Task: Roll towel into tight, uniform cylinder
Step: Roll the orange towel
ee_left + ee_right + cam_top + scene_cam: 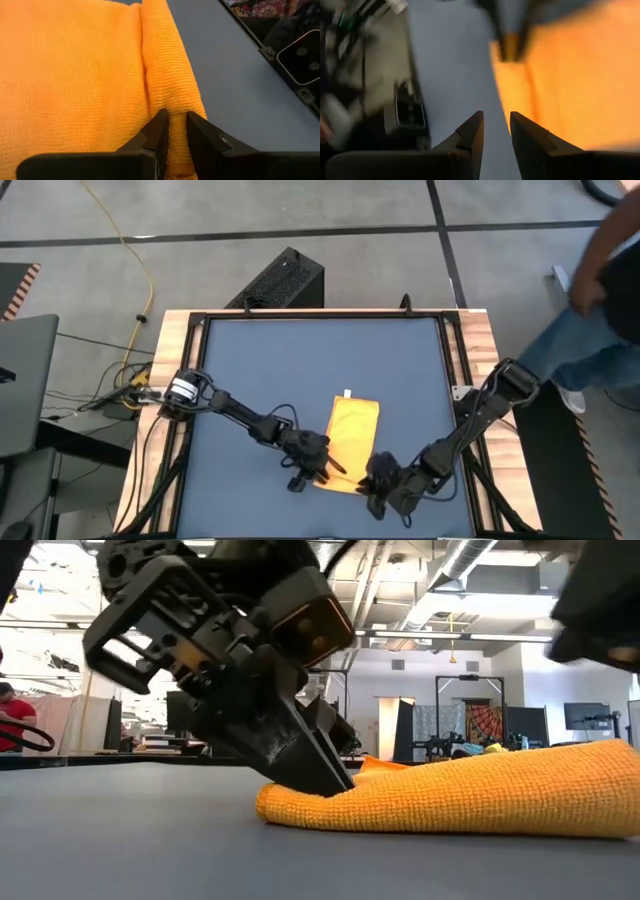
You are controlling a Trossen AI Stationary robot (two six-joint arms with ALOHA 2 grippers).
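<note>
The yellow towel (352, 438) lies on the dark blue mat (300, 360), toward the table's near edge. Its small white tag (347, 393) is at the far end, and a raised fold runs along its near end (165, 65). My left gripper (318, 467) is at the towel's near left corner, shut on that fold (310, 780). My right gripper (378, 482) is by the near right corner. Its fingers (496, 132) stand a narrow gap apart over bare mat, beside the towel's edge (560, 85), with nothing between them. My left gripper pinches the raised fold of the towel (176, 117) between its two fingers, at the fold's left end. More than one layer is caught. The fingers (300, 765) slant down from the upper left, along the fold. The towel stays lying on the mat, slack.
A black frame and wooden rails border the mat (470, 350). A black box (285, 280) stands beyond the far edge, and cables (125, 385) lie at the left. A person (600, 290) stands at the table's far right. The far third of the mat is bare.
</note>
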